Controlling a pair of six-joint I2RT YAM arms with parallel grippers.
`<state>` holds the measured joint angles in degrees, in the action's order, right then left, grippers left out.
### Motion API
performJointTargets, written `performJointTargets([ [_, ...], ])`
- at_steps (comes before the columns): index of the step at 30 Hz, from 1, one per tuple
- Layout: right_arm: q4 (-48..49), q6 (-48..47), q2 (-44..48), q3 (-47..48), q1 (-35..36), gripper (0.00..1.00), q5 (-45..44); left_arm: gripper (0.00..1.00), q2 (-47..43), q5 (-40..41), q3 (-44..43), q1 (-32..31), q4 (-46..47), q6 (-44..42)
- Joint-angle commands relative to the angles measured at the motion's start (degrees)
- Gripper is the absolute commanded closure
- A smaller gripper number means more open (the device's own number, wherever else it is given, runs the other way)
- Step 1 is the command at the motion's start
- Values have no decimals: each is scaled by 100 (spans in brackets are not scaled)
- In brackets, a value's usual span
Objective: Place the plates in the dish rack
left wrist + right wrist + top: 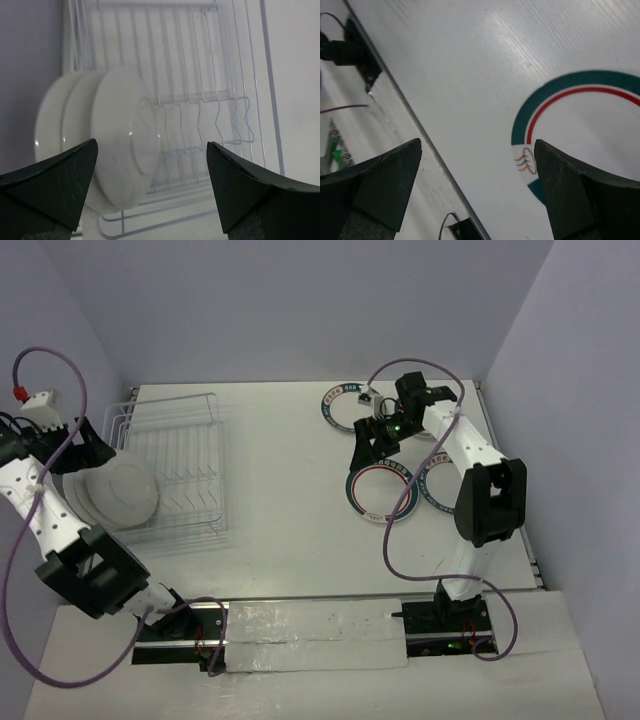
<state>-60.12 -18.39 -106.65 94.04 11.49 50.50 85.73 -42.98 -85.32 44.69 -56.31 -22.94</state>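
Neither claw holds anything. From above, the left claw (88, 447) hangs at the end of the dish rack (185, 475), just beside the racked plates (118, 495); the right claw (375, 448) hovers across the table (280, 500), between a far plate (345, 405) and a near plate (380, 490), with two more plates (440, 485) partly under the arm; these lie flat and face up, well apart from the rack, so each probably needs gripping by its rim and turning on edge.

The left wrist view settles what the overhead leaves too small: the left claw (151, 145) is spread wide; beyond it three racked plates (120, 140) stand on edge in neighbouring slots, white undersides toward the camera, the wires of the dish rack (200, 75) keeping them upright; slots beside them are free.

The right wrist view shows the right claw (477, 144) equally wide, above bare table (470, 60), a teal-and-red-ringed plate (590, 125) just off one finger; which of the four it is, I cannot tell; I judge the claw must shift over that rim before closing.
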Motion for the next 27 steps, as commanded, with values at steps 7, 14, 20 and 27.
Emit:
performJointTargets([
  [7,1133,-402,1866,-1756,126,0,-3070,1,-1911,2619,7,-1909,2090,-17],
  [14,1055,-928,1167,-1505,-321,0,-3117,1,-1779,1802,-266,-2543,1211,-237],
  [20,502,-1368,-196,-168,-718,3,-2906,1,-2008,2083,103,-3325,1166,-273],
  [27,132,-1641,-1199,738,-893,5,-2783,1,-2193,2443,472,-3888,1369,-132],
])
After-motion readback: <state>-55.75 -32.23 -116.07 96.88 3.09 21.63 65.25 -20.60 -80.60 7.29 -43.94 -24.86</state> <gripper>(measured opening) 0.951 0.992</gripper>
